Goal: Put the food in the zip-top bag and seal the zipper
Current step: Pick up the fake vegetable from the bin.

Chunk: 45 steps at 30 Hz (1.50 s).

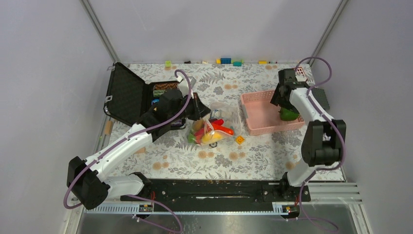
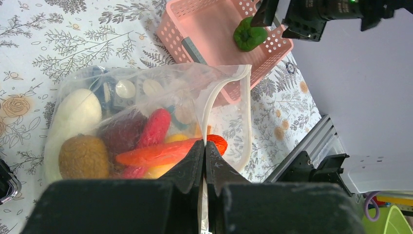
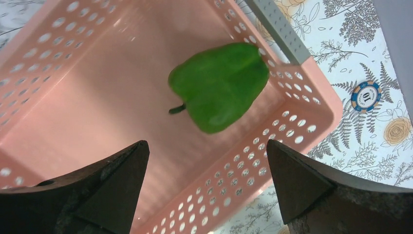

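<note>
Left tool (image 2: 205, 161) is clamped shut on the near edge of the zip-top bag's (image 2: 146, 92) mouth, film pinched between the fingers, holding it up off the table (image 1: 185, 161). The bag sits mid-table and is mostly loaded: white radish (image 2: 73, 117), dark red piece (image 2: 122, 136) and orange carrot (image 2: 156, 155) are all inside. The zipper (image 2: 208, 105) is gaping, not pressed.

Further back on the right, the right tool (image 3: 205, 146) hangs over the pink basket (image 3: 302, 122) with its jaws spread wide and nothing in them. The green pepper (image 3: 219, 85) lies on the basket floor directly under it, not touched.

Step in hand, as I read it: fetching the last piece, with sealing not started. Next the right tool needs to drop straight down, close across the pepper's body, lift clear of the basket wall and carry it to the held-open mouth. The pepper is bulky and the opening floppy, so the left grip must hold.

Black hard case (image 1: 127, 95) is open at the back left, with bricks (image 1: 225, 61) along the far edge.
</note>
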{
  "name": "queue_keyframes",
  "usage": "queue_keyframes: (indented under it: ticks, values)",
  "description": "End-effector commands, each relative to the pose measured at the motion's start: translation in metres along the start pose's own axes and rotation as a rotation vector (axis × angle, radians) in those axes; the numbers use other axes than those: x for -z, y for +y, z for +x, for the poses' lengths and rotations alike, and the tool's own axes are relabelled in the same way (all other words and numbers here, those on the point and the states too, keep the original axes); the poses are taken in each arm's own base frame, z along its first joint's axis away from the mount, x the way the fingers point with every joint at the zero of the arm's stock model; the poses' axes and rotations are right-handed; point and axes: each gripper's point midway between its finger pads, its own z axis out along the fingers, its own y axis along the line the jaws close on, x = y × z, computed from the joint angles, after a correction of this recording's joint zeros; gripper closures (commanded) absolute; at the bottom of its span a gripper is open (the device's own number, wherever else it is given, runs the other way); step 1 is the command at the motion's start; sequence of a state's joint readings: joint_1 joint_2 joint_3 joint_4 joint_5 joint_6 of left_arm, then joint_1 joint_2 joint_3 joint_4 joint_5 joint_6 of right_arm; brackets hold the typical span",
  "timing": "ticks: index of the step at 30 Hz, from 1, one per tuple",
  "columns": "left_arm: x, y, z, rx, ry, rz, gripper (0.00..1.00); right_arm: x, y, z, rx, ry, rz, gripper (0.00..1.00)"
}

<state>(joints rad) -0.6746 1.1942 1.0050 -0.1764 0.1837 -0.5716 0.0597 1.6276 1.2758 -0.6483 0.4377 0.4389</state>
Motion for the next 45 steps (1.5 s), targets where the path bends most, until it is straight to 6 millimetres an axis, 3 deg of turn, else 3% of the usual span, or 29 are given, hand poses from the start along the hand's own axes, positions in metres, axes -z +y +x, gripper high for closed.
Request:
queue_keyframes:
  ticks: [1, 14, 32, 37, 45]
  values:
    - [0.000, -0.004, -0.017, -0.035, -0.065, 0.023, 1.00, -0.015, -0.010, -0.008, -0.046, 0.040, 0.078, 0.01]
    - [-0.006, 0.004, -0.018, -0.024, -0.063, 0.006, 1.00, -0.062, -0.014, -0.001, -0.009, 0.156, 0.151, 0.02]
    - [-0.006, 0.008, -0.019, -0.019, -0.063, -0.003, 1.00, -0.089, 0.004, 0.001, 0.100, 0.218, 0.109, 0.02]
    - [-0.006, 0.008, -0.019, -0.019, -0.064, -0.002, 1.00, -0.088, 0.007, 0.002, 0.104, 0.224, 0.085, 0.23]
    - [-0.007, 0.006, -0.018, -0.022, -0.057, 0.015, 1.00, -0.063, 0.007, -0.006, 0.082, 0.174, 0.020, 0.70]
